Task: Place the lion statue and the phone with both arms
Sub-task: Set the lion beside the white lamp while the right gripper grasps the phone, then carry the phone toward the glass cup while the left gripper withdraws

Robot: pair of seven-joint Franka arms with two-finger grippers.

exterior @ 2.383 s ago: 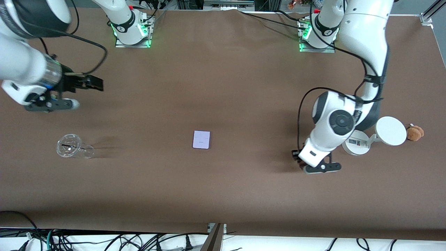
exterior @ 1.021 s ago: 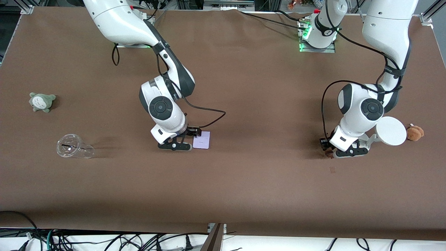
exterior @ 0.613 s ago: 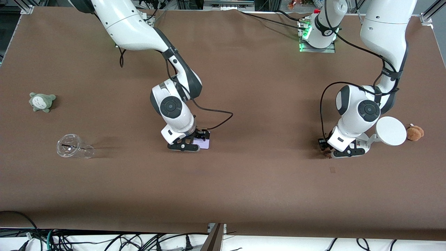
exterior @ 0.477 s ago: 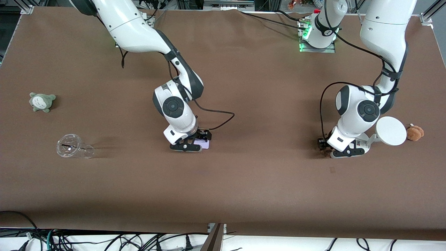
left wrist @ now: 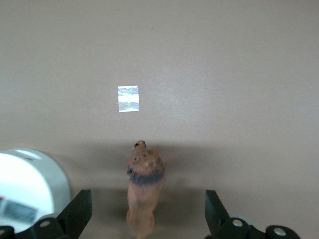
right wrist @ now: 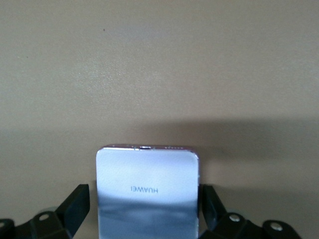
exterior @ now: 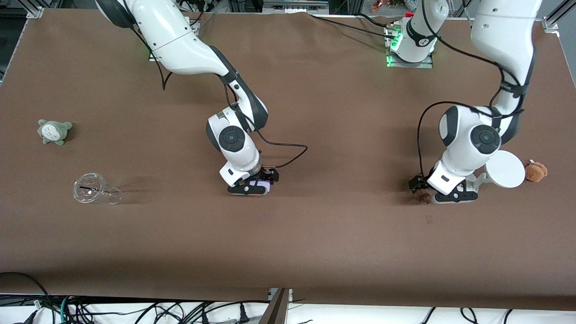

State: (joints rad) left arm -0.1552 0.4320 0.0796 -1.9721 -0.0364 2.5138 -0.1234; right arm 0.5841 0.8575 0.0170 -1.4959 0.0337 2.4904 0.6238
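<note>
front view: the right claw (exterior: 253, 186) straddles the phone (exterior: 263, 184) mid-tabletop; the left claw (exterior: 443, 195) stands by the lion statue (exterior: 422, 195). left wrist view: its fingers (left wrist: 75, 215) gape, statue free on the tabletop. right wrist view: fingers (right wrist: 74, 206) wide, flanking the phone; closing comes next, i judge.

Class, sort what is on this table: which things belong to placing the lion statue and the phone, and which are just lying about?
Belong to the job:
lion statue
phone

Just lying about:
white stand
brown plush toy
grey-green plush toy
clear plastic cup
</note>
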